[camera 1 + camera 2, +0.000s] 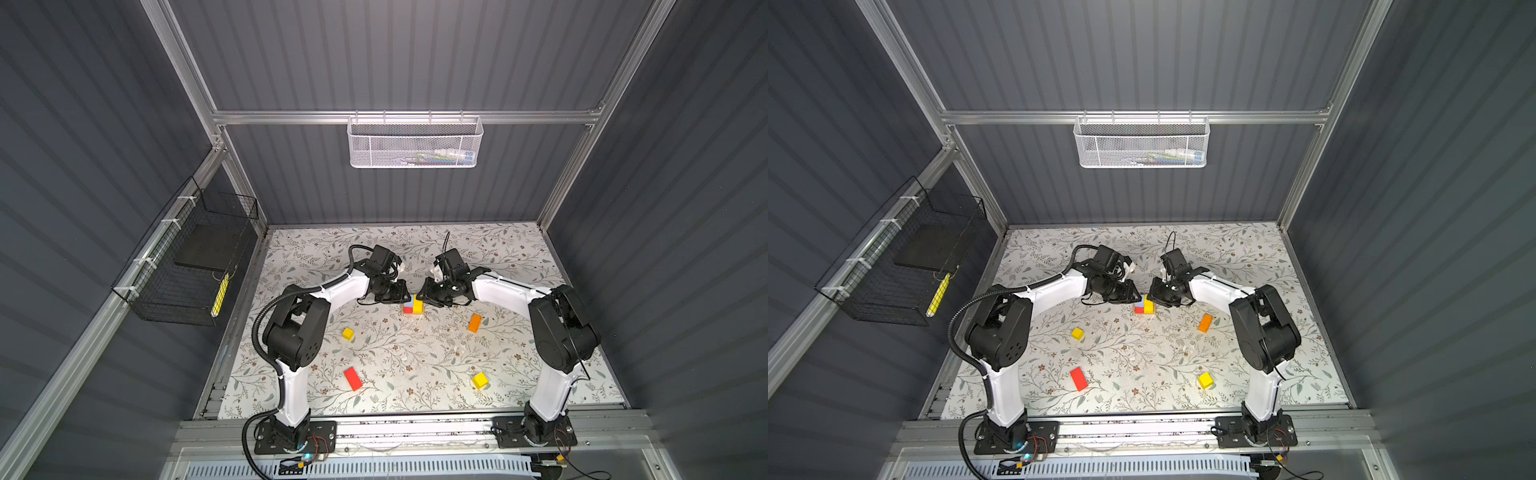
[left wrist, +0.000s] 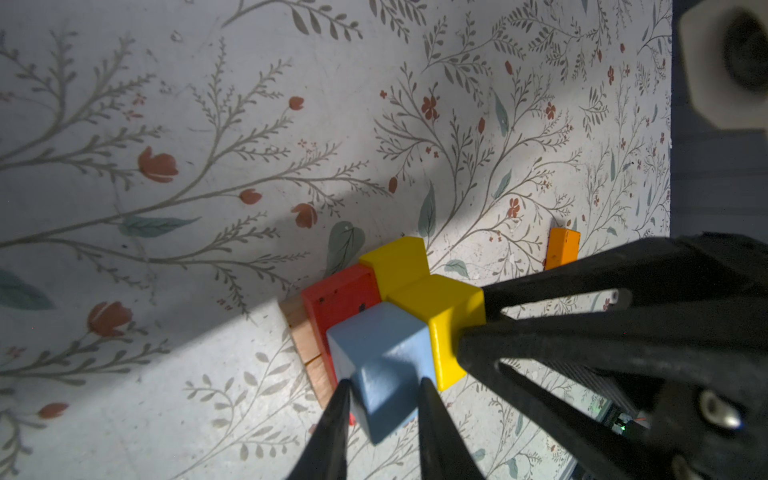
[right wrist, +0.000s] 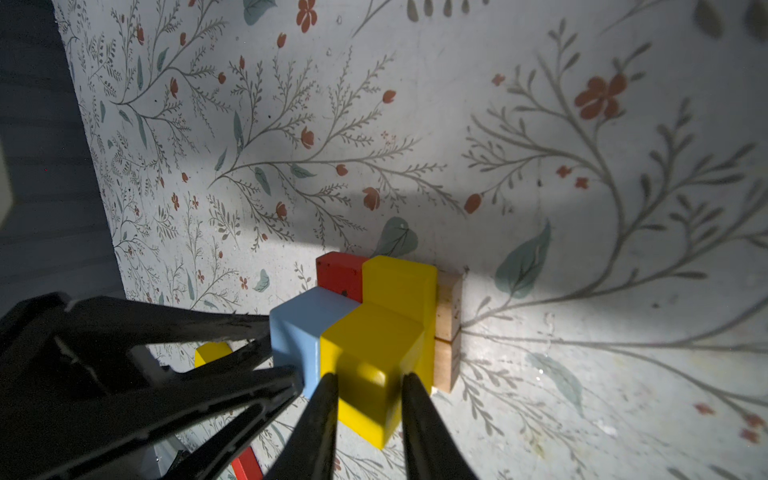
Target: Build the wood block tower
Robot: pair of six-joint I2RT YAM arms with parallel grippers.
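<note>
The tower (image 1: 413,306) stands mid-table in both top views. In the left wrist view, tan bricks (image 2: 303,340) lie at its base, with a red brick (image 2: 340,299) and a yellow brick (image 2: 395,259) on them. A light-blue cube (image 2: 382,345) and a yellow cube (image 3: 370,336) sit side by side on top. My left gripper (image 2: 384,382) is shut on the light-blue cube. My right gripper (image 3: 370,378) is shut on the yellow cube. The two grippers meet over the tower from opposite sides (image 1: 405,296) (image 1: 422,297).
Loose blocks lie nearer the front: a yellow cube (image 1: 348,333), a red brick (image 1: 353,378), another yellow cube (image 1: 479,380) and an orange brick (image 1: 474,323). A white mesh basket (image 1: 413,143) hangs on the back wall and a black wire basket (image 1: 187,266) on the left wall.
</note>
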